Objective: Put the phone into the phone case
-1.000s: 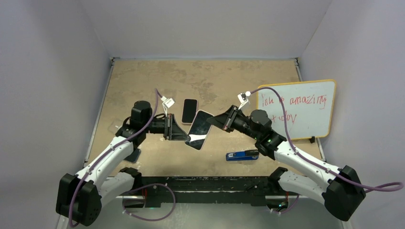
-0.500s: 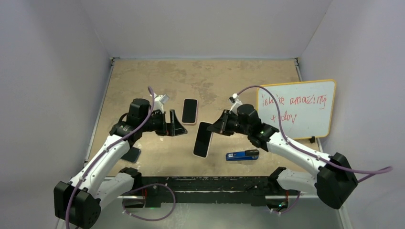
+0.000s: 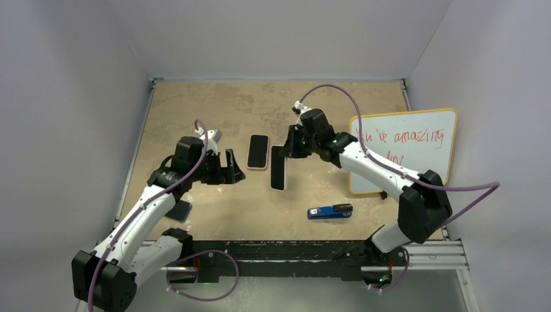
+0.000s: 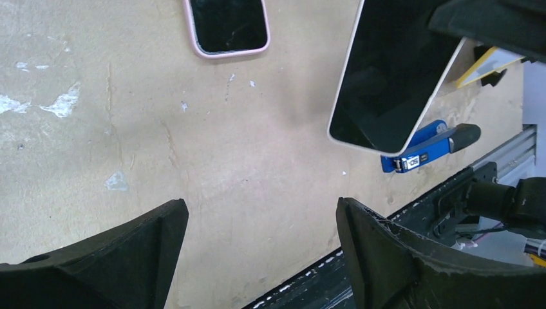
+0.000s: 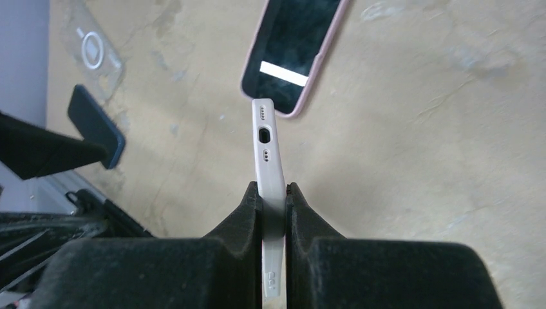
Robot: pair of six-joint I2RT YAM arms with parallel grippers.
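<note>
The left gripper (image 3: 231,168) hovers spread wide and empty over the left-middle of the table (image 3: 195,104), a pink-rimmed phone (image 3: 258,151) lies flat to its right, and just right of that the white-edged phone (image 3: 278,170) hangs tilted, its far end pinched tight in the right gripper (image 5: 273,190).

On the tan wooden tabletop (image 3: 195,104) the pink-rimmed dark rectangular slab (image 3: 258,151) lies flat behind centre, the white-edged phone (image 3: 278,168) hangs just to its right, off the surface, in the right gripper (image 3: 286,146), the blue-and-black handheld tool (image 3: 329,211) lies nearer front-right, and the yellow-framed whiteboard (image 3: 403,146) stands at the right edge.
</note>
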